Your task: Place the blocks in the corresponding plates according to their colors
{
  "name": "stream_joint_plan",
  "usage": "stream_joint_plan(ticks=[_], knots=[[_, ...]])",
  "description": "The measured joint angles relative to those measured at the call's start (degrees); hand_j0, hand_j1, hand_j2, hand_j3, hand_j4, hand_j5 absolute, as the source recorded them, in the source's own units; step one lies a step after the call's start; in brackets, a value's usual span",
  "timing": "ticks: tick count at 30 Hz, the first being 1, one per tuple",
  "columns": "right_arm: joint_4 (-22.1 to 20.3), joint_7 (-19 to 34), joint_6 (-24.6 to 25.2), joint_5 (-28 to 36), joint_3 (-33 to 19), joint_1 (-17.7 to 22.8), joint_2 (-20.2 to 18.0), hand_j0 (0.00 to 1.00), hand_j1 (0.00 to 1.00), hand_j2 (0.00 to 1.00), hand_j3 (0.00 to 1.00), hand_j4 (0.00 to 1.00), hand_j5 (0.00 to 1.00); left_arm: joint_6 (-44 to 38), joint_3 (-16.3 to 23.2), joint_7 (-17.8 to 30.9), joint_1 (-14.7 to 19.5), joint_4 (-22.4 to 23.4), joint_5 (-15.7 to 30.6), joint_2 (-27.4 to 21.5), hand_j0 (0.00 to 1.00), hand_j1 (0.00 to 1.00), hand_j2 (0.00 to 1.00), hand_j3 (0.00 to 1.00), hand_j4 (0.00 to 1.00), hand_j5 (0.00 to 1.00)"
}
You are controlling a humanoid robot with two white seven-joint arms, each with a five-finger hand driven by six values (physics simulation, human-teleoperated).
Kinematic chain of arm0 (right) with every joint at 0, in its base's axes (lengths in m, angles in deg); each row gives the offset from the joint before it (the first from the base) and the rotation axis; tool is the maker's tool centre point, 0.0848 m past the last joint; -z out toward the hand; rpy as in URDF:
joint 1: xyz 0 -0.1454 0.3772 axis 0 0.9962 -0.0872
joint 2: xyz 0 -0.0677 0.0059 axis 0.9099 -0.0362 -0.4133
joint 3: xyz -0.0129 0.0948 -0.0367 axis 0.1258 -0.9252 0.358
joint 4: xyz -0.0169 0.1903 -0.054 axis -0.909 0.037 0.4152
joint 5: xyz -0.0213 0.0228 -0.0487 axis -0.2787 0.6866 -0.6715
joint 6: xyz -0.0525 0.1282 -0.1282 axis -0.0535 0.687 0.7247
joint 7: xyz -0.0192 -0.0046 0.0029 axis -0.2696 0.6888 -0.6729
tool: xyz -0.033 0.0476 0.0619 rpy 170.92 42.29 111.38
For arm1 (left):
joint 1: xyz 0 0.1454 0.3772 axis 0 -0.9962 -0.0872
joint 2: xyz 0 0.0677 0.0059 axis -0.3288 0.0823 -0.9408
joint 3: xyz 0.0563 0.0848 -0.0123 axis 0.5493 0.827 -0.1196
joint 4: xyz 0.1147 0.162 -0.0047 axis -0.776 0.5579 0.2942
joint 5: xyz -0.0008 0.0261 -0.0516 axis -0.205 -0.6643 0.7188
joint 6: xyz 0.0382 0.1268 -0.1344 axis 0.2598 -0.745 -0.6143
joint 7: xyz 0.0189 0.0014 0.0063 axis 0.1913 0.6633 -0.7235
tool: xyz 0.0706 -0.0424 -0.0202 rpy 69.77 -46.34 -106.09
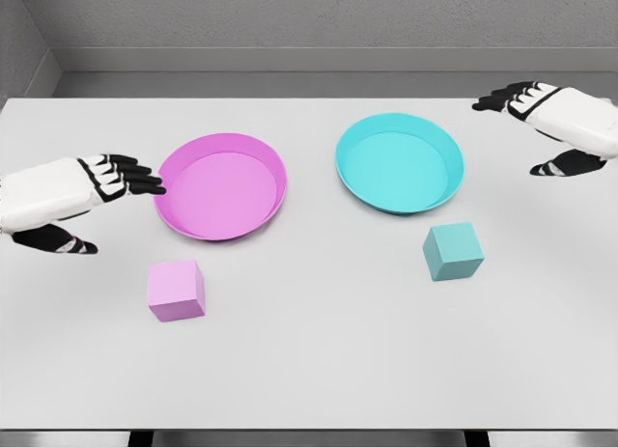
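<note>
I see pink plate (221,186) and cyan plate (400,163) side by side mid table (309,370), rims apart, clear gap between. Pink block (176,291) sits on table just in front of pink plate, not touching rim. Teal block (453,251) in front of cyan plate, right of its centre, near rim. Left hand (87,191) at left edge, fingers extended, holding nothing, fingertips just beside pink rim. Right hand (555,119) at right edge, fingers loose, empty, apart from cyan plate. Wide bare surface in front of both blocks.
</note>
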Motion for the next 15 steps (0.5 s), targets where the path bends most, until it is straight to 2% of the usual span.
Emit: stream_joint_plan(ticks=[4, 5, 6, 7, 8, 10, 12, 15], knots=[[0.0, 0.1, 0.0, -0.1, 0.0, -0.1, 0.1, 1.00, 1.00, 1.00, 1.00, 1.00, 1.00, 0.0, 0.4, 0.7, 0.9, 0.0, -0.1, 0.6, 1.00, 1.00, 1.00, 1.00, 1.00, 1.00], [0.0, 0.1, 0.0, -0.1, 0.0, -0.1, 0.1, 1.00, 1.00, 1.00, 1.00, 1.00, 1.00, 0.0, 0.9, 0.7, 2.3, 0.0, 0.0, 0.7, 1.00, 1.00, 1.00, 1.00, 1.00, 1.00], [0.1, 0.0, 0.0, -0.1, -0.1, -0.2, 0.1, 1.00, 1.00, 1.00, 1.00, 1.00, 1.00, 0.0, 2.0, 0.8, 5.0, 0.0, -0.1, 0.7, 1.00, 1.00, 1.00, 1.00, 1.00, 1.00], [0.2, 0.1, 0.0, -0.1, -0.2, -0.2, 0.1, 1.00, 1.00, 1.00, 1.00, 1.00, 1.00, 0.0, 3.4, 0.9, 6.7, 0.0, -0.4, 0.7, 1.00, 1.00, 1.00, 1.00, 1.00, 1.00], [0.3, 0.1, 0.0, -0.1, -0.4, -0.4, 0.1, 1.00, 1.00, 1.00, 1.00, 1.00, 1.00, -0.1, 5.3, 0.9, 9.9, 0.0, -1.2, 0.8, 1.00, 1.00, 1.00, 1.00, 1.00, 1.00], [0.4, 0.1, 0.0, -0.1, -1.3, -0.1, 0.0, 1.00, 1.00, 1.00, 1.00, 1.00, 1.00, 0.0, 9.8, 0.9, 12.9, 0.0, -3.9, 0.9, 1.00, 1.00, 1.00, 1.00, 1.00, 1.00], [0.4, 0.2, 0.0, -0.1, -2.2, 0.9, -0.2, 1.00, 1.00, 1.00, 1.00, 1.00, 1.00, 0.0, 13.9, 0.9, 14.4, 0.0, -6.5, 1.0, 1.00, 1.00, 1.00, 1.00, 1.00, 1.00], [0.0, 0.9, 0.0, -1.8, -3.0, 5.4, -0.4, 1.00, 1.00, 1.00, 1.00, 1.00, 1.00, 0.0, 17.3, 0.9, 14.6, 0.0, -10.1, 1.5, 1.00, 1.00, 1.00, 1.00, 1.00, 1.00]])
